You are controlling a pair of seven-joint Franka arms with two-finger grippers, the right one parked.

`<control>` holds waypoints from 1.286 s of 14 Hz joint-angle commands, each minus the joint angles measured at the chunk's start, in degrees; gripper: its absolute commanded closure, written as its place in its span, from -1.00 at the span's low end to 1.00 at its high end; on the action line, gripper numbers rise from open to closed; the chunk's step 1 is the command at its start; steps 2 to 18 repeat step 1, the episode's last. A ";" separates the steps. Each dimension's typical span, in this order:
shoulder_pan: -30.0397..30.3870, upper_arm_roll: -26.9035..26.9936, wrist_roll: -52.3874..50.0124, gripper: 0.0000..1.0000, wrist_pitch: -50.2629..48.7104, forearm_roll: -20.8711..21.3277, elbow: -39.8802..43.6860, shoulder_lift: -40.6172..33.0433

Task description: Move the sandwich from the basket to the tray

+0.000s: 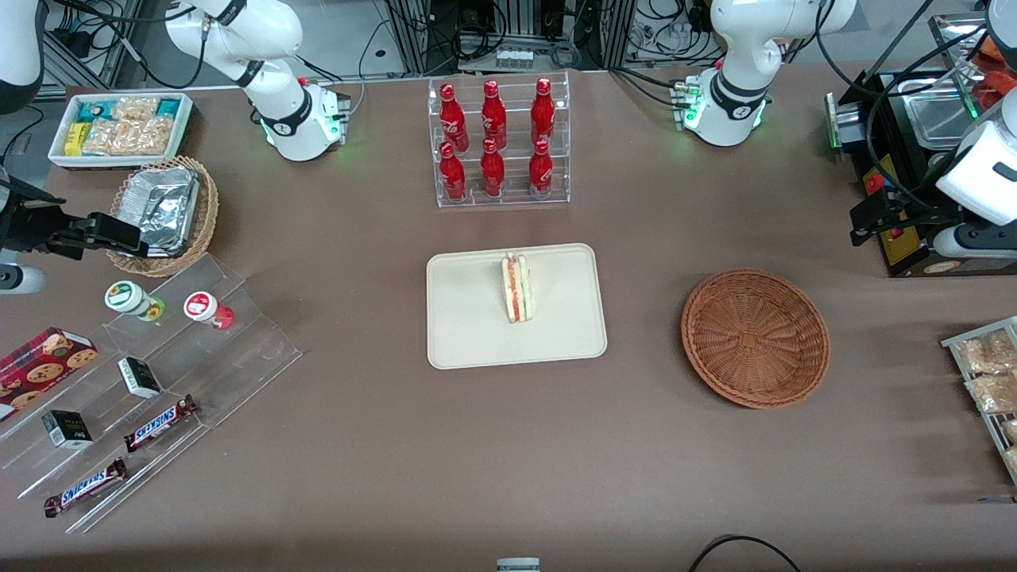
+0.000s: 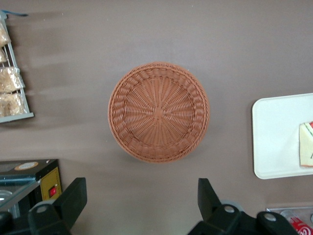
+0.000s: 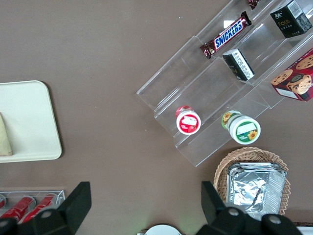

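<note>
The sandwich (image 1: 516, 287) stands on edge on the cream tray (image 1: 469, 334), near the tray's middle. The reddish-brown woven basket (image 1: 755, 338) sits beside the tray, toward the working arm's end of the table, with nothing in it. My left gripper (image 1: 862, 222) hangs high, farther from the front camera than the basket, next to a black appliance. In the left wrist view the gripper (image 2: 141, 188) is open over bare table with nothing between its fingers. That view also has the basket (image 2: 158, 111), the tray (image 2: 274, 137) and the sandwich (image 2: 307, 144).
An acrylic rack of red bottles (image 1: 499, 143) stands farther from the front camera than the tray. The black appliance (image 1: 914, 159) and a wire rack of snack packets (image 1: 989, 381) sit at the working arm's end. A stepped acrylic display (image 1: 143, 381) and a tan foil-lined basket (image 1: 167, 210) sit at the parked arm's end.
</note>
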 commanded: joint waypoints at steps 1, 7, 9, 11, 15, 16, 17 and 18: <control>0.55 -0.42 -0.13 -1.00 -6.65 0.24 6.30 1.76; 0.55 -0.42 -0.13 -1.00 -6.65 0.24 6.30 1.76; 0.55 -0.42 -0.13 -1.00 -6.65 0.24 6.30 1.76; 0.55 -0.42 -0.13 -1.00 -6.65 0.24 6.30 1.76; 0.55 -0.42 -0.13 -1.00 -6.65 0.24 6.30 1.76; 0.55 -0.42 -0.13 -1.00 -6.65 0.24 6.30 1.76; 0.55 -0.42 -0.13 -1.00 -6.65 0.24 6.30 1.76; 0.55 -0.42 -0.13 -1.00 -6.65 0.24 6.30 1.76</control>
